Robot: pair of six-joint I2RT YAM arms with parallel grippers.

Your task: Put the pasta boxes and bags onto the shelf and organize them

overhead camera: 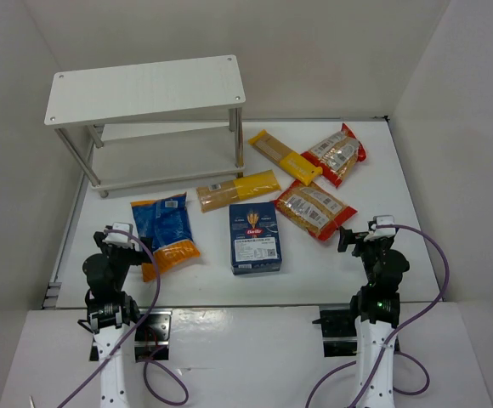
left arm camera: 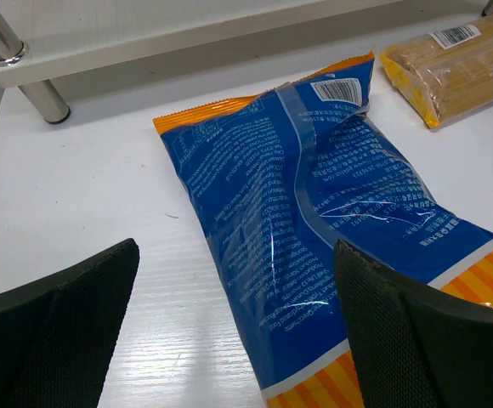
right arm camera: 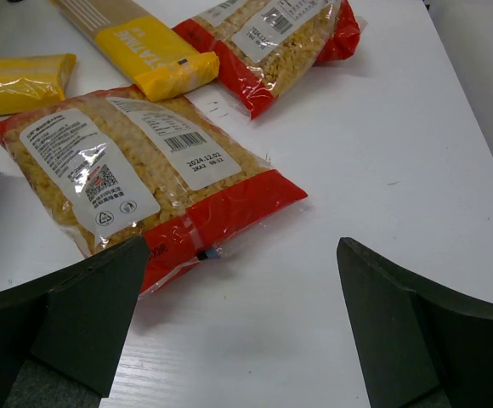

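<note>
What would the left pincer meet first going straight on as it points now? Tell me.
The left pincer would most likely meet the blue-and-orange bag, lying flat just ahead and slightly right; the shelf stands beyond it. Depth is unclear.

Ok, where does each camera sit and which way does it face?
Top external: above, behind the arms, looking down on the white two-tier shelf; both arms, left gripper and right gripper at bottom.
Left wrist: on the left arm, low, facing the blue-and-orange bag; its open gripper frames the view.
Right wrist: on the right arm, facing the nearer red-edged clear bag of tan pasta; its open gripper shows.
Shared: the nearer long yellow pack, in all three.
</note>
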